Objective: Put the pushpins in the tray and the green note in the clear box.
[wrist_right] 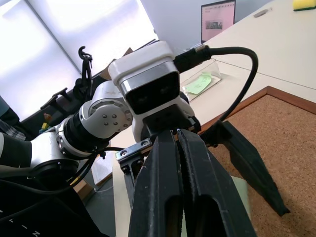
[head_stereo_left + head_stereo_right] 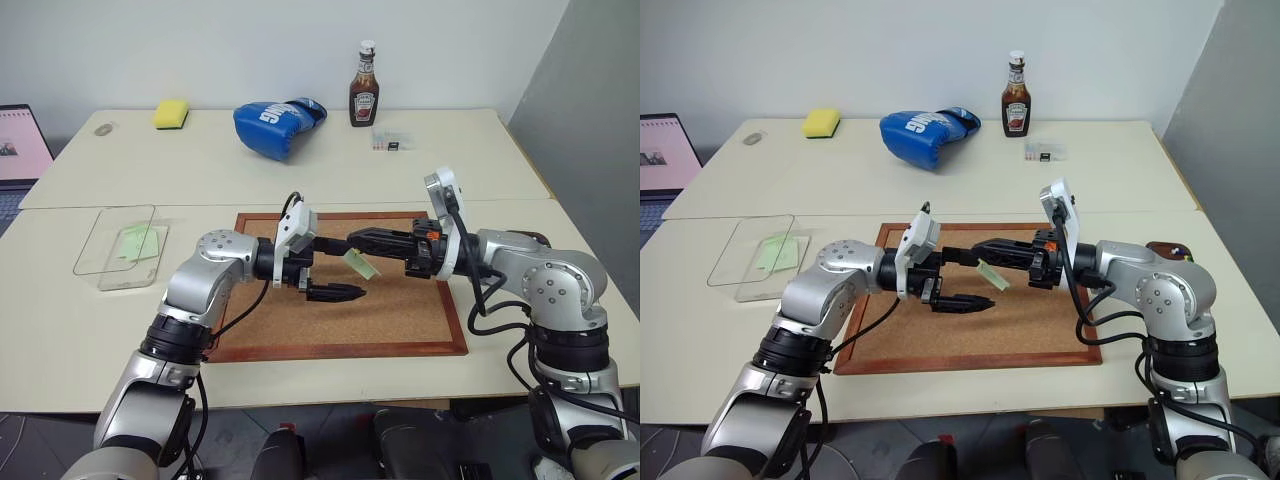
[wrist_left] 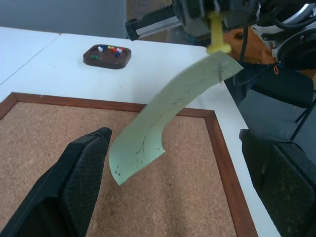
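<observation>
Right gripper [image 2: 358, 240] pinching yellow pushpin stuck through green note [image 2: 361, 264] above corkboard [image 2: 400, 310], left gripper [image 2: 335, 268] spread

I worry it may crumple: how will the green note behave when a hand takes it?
Probably floppy: the green note hangs curved from the shut right hand. Likely very light, since one pin through its end carries it. It may swing or fold as the open left hand approaches.

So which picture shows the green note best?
The left wrist view: the note hangs large there, curling from the shut right hand with a yellow pin. Both eye views show it tiny; the right wrist view shows only a pale corner.
</observation>
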{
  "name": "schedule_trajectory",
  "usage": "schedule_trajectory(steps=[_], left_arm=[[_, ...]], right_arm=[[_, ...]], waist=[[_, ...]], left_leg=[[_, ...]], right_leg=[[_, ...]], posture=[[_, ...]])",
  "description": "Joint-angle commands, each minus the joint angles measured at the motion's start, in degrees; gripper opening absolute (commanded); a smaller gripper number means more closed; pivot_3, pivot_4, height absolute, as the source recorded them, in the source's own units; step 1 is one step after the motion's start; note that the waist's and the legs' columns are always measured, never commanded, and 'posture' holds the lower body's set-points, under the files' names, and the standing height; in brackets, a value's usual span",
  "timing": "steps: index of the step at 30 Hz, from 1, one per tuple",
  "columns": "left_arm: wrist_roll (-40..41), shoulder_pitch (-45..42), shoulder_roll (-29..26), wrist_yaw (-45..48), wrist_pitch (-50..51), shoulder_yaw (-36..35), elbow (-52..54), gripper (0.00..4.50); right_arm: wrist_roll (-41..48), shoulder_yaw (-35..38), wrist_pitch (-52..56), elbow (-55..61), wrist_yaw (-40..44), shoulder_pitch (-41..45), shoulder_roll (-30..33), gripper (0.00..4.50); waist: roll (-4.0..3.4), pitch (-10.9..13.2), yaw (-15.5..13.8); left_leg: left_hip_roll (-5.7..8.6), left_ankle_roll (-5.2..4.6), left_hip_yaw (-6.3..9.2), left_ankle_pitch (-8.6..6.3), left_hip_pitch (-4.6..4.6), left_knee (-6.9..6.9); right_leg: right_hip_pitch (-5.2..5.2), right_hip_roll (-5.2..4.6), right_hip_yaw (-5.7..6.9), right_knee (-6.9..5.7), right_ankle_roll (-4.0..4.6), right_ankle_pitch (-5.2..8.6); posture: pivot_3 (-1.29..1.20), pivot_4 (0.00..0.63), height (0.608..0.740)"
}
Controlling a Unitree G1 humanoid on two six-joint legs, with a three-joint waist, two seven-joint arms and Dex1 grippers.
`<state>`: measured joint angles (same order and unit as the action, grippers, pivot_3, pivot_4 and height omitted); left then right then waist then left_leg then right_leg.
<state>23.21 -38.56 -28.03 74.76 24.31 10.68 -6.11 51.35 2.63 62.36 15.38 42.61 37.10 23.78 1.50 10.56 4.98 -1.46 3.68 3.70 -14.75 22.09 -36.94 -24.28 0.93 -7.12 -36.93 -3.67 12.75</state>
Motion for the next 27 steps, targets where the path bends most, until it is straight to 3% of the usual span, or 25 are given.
schedule_trajectory(steps=[1, 3, 6, 10, 27], left_arm=[[-0.3, -1.3, -0.4, 1.4, -1.4, 0.2, 0.1, 4.44], [-0.5, -1.2, -0.4, 1.5, -1.6, 0.2, -0.1, 4.44], [0.3, -0.9, 0.2, 1.0, -0.6, -0.1, 0.7, 4.03], [0.5, -0.9, 0.2, 1.2, 0.0, -0.1, 1.4, 3.11], [0.1, -1.3, 0.9, 1.1, -0.1, 0.1, 1.3, 0.08]], right_arm=[[1.5, 0.6, -0.5, 2.0, -0.4, -0.4, 0.2, 0.00], [1.5, 0.6, -0.6, 2.1, -0.7, -0.5, 0.1, 0.00], [1.2, 0.5, -0.9, 2.1, -0.6, -1.0, 0.5, 0.00], [0.6, 0.3, -1.5, 1.5, -0.3, -1.3, 0.8, 0.00], [-0.5, 0.4, -3.4, 1.1, -0.7, -2.3, 1.3, 0.00]], waist=[[0.00, 0.0, 0.0], [0.00, 0.0, 0.0], [0.00, 0.0, 0.0], [0.00, 0.0, 0.0], [0.00, 0.0, 0.0]], left_leg=[[0.00, 0.00, 0.00, 0.00, 0.00, 0.00], [0.00, 0.00, 0.00, 0.00, 0.00, 0.01], [0.00, 0.00, 0.00, 0.00, 0.03, 0.01], [0.00, 0.00, 0.00, 0.00, 0.05, 0.00], [0.00, 0.00, 0.00, 0.00, 0.05, 0.00]], right_leg=[[0.00, 0.00, 0.00, 0.00, 0.00, 0.00], [0.00, 0.00, 0.00, 0.00, 0.00, 0.00], [-0.04, 0.00, 0.00, -0.01, 0.00, 0.00], [-0.04, 0.00, 0.00, 0.00, 0.00, 0.00], [-0.04, 0.00, 0.00, -0.01, 0.00, 0.00]], posture=[[0.00, 0.150, 0.740], [0.00, 0.150, 0.740], [0.00, 0.150, 0.740], [0.00, 0.150, 0.740], [0.00, 0.150, 0.740]])
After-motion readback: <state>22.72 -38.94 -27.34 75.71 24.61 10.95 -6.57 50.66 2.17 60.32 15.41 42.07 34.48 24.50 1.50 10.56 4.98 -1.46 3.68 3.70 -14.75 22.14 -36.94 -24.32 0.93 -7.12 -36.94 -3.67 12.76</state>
